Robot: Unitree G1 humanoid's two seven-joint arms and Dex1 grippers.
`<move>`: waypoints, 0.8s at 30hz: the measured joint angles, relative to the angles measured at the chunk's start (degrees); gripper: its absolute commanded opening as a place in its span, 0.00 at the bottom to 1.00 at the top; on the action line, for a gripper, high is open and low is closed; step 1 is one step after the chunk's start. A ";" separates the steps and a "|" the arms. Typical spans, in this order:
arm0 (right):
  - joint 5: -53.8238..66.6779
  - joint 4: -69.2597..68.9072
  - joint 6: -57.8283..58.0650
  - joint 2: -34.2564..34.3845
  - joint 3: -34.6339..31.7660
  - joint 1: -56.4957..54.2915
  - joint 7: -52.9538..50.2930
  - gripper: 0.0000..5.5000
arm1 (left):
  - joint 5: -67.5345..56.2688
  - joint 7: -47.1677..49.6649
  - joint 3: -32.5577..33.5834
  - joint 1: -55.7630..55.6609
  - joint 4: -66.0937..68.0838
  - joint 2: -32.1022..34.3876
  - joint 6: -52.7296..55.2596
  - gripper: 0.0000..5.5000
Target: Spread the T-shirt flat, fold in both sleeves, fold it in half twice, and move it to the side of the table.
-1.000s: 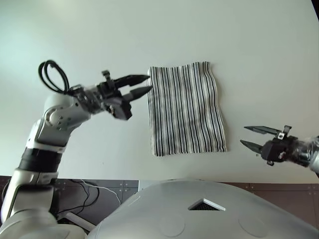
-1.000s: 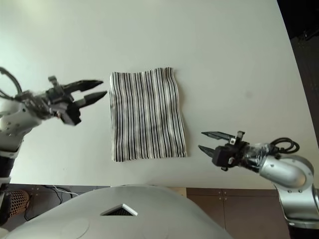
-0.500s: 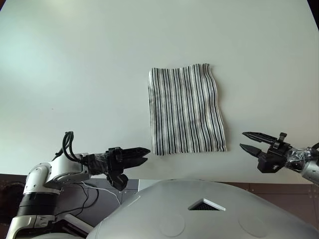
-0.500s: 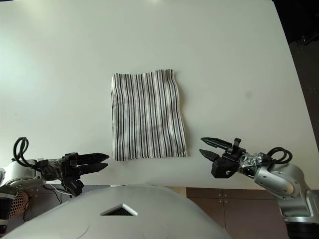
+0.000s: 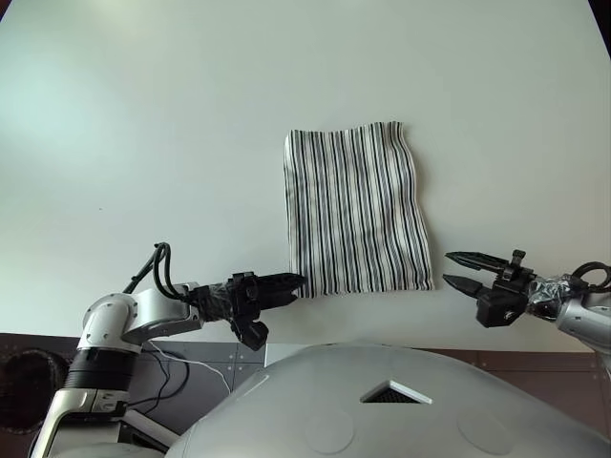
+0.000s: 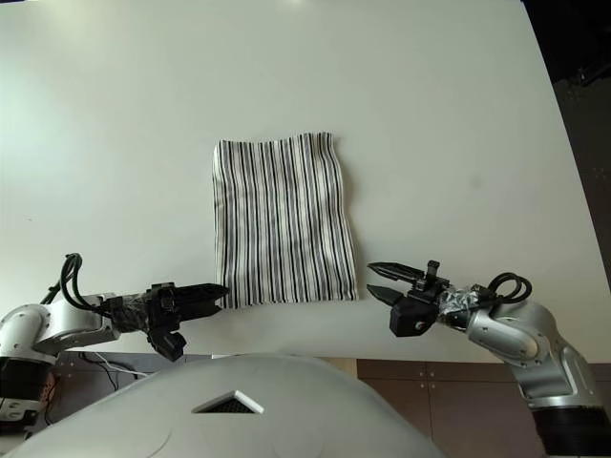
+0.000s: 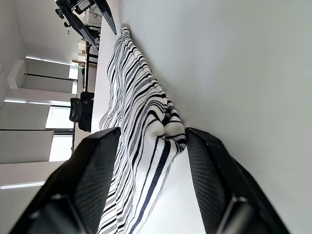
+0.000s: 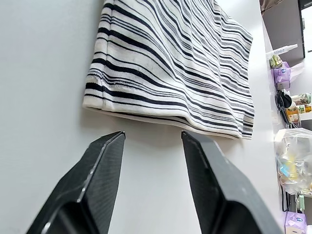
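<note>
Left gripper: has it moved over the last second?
Yes. The left gripper went from the far left corner of the T-shirt to its near left corner, open around it.

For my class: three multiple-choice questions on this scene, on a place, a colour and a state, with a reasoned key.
1. The left gripper is at the T-shirt's: A far right corner; B near left corner; C middle.
2. Its stripes are: A red and white; B blue and yellow; C black and white.
3. The right gripper is: A open, off the cloth; B shut on cloth; C shut, empty.
B: its fingers flank that corner. C: dark on white. A: fingers spread, beside the hem.
</note>
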 measured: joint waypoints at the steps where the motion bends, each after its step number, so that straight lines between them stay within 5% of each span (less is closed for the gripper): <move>1: -0.11 0.01 0.03 0.00 0.39 0.02 -0.22 0.39 | 0.01 0.23 -0.97 -0.80 0.32 0.09 0.74 0.40; 9: -5.11 1.81 -3.75 -0.51 1.37 -1.04 -4.04 0.39 | -2.09 0.41 -6.25 -3.76 0.87 3.24 3.68 0.18; 13: -7.17 4.29 -8.34 -1.98 1.40 -1.21 -6.67 0.53 | -3.43 0.70 -7.77 -4.42 0.55 4.47 4.00 0.08; 24: -28.15 9.45 -18.24 -1.27 6.63 -10.07 -26.33 0.55 | -3.97 4.84 -12.61 -9.48 4.14 6.70 3.39 0.03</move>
